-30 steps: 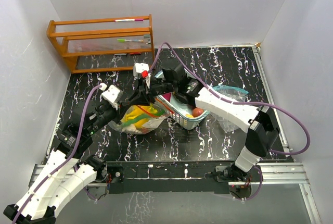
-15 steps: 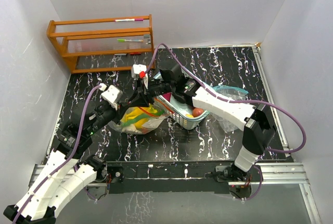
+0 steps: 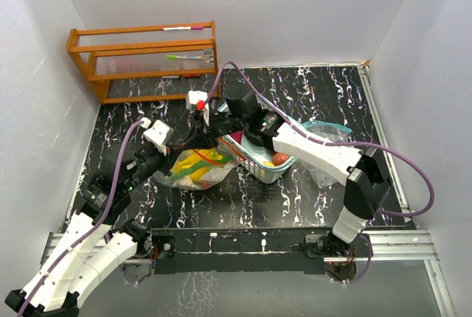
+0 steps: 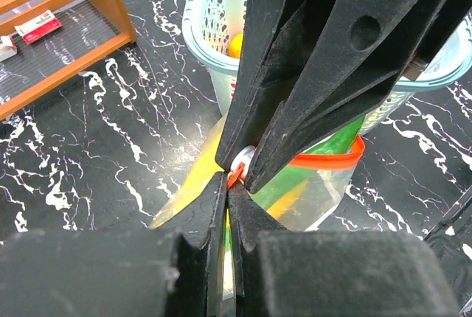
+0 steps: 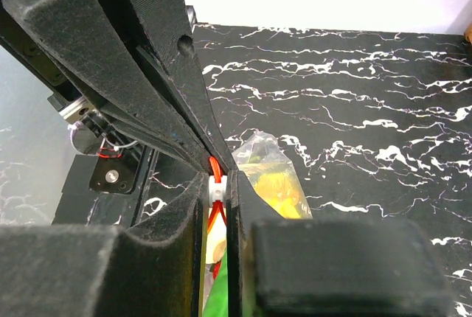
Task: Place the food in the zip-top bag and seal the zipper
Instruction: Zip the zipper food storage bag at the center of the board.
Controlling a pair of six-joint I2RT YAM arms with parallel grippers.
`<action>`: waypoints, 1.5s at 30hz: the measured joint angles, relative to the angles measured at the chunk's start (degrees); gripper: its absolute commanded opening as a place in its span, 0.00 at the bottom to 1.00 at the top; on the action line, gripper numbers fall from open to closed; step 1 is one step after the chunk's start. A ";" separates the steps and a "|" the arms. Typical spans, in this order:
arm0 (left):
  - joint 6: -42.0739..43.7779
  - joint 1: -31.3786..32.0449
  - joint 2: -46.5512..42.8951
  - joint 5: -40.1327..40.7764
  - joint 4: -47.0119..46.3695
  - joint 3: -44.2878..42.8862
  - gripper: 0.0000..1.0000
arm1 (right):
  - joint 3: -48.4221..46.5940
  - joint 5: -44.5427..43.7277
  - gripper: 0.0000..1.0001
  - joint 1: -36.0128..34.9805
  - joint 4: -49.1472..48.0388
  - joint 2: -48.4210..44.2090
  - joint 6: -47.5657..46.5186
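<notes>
Moved: the right claw (image 5: pixel 216 178) has narrowed from part-open and now pinches the white zipper slider (image 5: pixel 216 192).
Left claw (image 4: pixel 225 184): clamped tight on the zipper end of the zip-top bag (image 3: pixel 199 171).
Bag: on the tabletop (image 3: pixel 310 96), just left of the basket (image 3: pixel 259 168), with bananas (image 3: pixel 193 162) inside.
Handling: likely light, limp, slippery film; hold the stiffer zipper strip.
Basket: a red fruit (image 3: pixel 280 158) lies inside.
</notes>
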State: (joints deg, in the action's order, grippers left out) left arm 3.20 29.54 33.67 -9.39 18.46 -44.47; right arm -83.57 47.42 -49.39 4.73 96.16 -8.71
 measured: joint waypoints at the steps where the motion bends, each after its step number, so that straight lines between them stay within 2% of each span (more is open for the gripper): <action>1: 0.00 0.00 0.04 0.28 0.04 0.00 0.00 | 0.00 -0.39 0.08 0.04 0.17 -0.04 0.00; 6: -0.11 0.31 0.79 1.77 0.46 -1.40 0.00 | 0.72 -2.16 0.08 0.37 0.94 -1.31 0.04; 17: -1.77 0.79 0.90 6.03 -2.21 -3.96 0.00 | 8.48 -3.56 0.08 4.70 1.25 -7.74 0.85; 28: -1.95 0.57 0.20 20.70 -7.02 -5.99 0.00 | 16.17 -4.04 0.08 8.24 5.27 -13.46 1.33; 32: -1.64 0.52 0.17 20.02 -7.76 -5.86 0.00 | 16.72 -3.96 0.08 8.26 5.81 -15.08 1.36; 33: -1.33 0.52 -0.04 18.16 -8.63 -5.40 0.07 | 16.72 -3.91 0.08 8.24 5.84 -15.30 1.36; 36: -1.14 0.52 -0.96 11.72 -11.04 -2.93 0.39 | 16.72 -3.26 0.08 8.24 5.88 -15.61 1.36; 37: -1.25 0.52 -1.01 9.84 -11.69 -2.21 0.45 | 16.72 -2.93 0.08 8.24 5.88 -15.63 1.36; 45: -2.97 0.52 -1.99 -9.33 -15.63 1.40 0.58 | 16.72 -1.11 0.08 8.24 6.29 -15.63 1.29</action>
State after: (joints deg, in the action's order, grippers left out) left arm 0.23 30.06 31.68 -18.72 2.83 -43.07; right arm -66.85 46.30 -41.15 11.03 80.53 -7.42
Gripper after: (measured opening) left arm 0.535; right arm 0.126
